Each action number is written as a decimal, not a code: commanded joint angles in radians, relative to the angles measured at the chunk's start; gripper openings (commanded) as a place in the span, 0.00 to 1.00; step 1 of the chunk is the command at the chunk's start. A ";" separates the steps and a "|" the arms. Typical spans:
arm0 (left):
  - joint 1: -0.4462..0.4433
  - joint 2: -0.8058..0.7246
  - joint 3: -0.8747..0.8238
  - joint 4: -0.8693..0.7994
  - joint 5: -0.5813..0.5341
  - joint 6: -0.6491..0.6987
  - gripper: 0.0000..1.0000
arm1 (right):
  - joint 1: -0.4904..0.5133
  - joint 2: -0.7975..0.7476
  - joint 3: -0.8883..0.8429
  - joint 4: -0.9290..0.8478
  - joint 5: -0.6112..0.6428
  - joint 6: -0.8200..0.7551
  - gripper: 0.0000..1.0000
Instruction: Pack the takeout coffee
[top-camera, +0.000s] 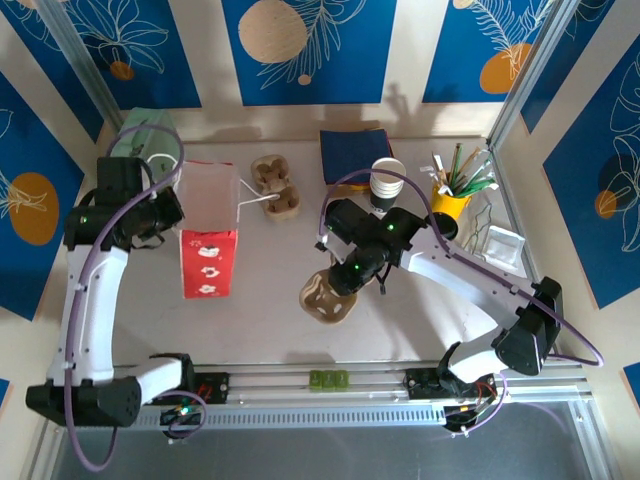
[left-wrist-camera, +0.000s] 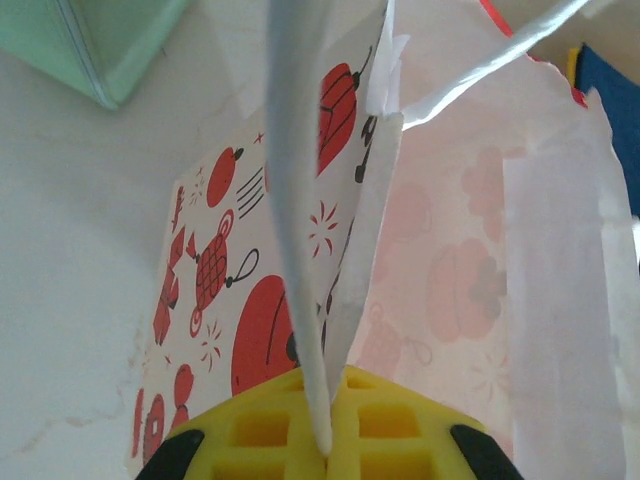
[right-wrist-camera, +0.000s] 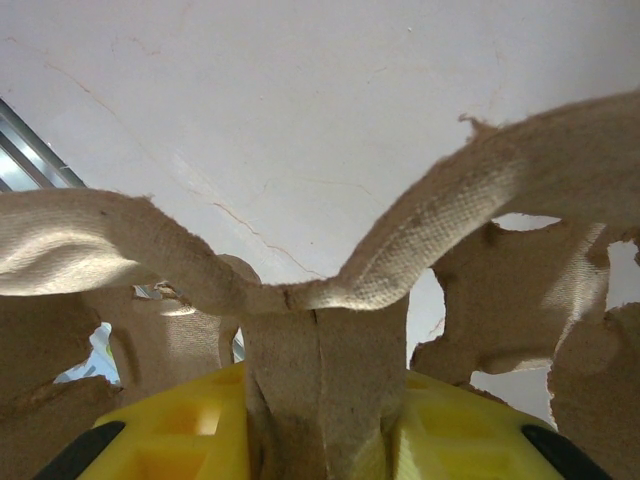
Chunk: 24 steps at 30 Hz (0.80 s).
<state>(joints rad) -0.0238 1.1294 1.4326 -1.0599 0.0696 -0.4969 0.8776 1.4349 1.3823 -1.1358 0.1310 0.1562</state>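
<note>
There are two robot arms and two grippers: the left gripper and the right gripper. There are two cardboard cup carriers: the far carrier and the near carrier. There is one paper bag, one stack of cups, one yellow cup of sticks, one blue cloth and one green box.

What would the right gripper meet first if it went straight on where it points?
Past the pulp cup carrier it grips, the right gripper faces bare white tabletop, likely first; depth is unclear.
</note>
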 joint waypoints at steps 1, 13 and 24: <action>-0.041 -0.068 -0.073 0.015 0.082 -0.093 0.00 | 0.006 -0.035 0.051 -0.066 0.005 -0.016 0.29; -0.273 -0.164 -0.211 0.116 0.088 -0.257 0.00 | -0.034 -0.080 0.146 -0.216 0.056 -0.001 0.29; -0.499 -0.130 -0.275 0.289 -0.004 -0.380 0.00 | -0.250 -0.155 0.183 -0.357 0.076 0.091 0.28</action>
<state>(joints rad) -0.4850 0.9855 1.1820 -0.8474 0.1028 -0.8234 0.6682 1.3266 1.5578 -1.4254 0.2100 0.2153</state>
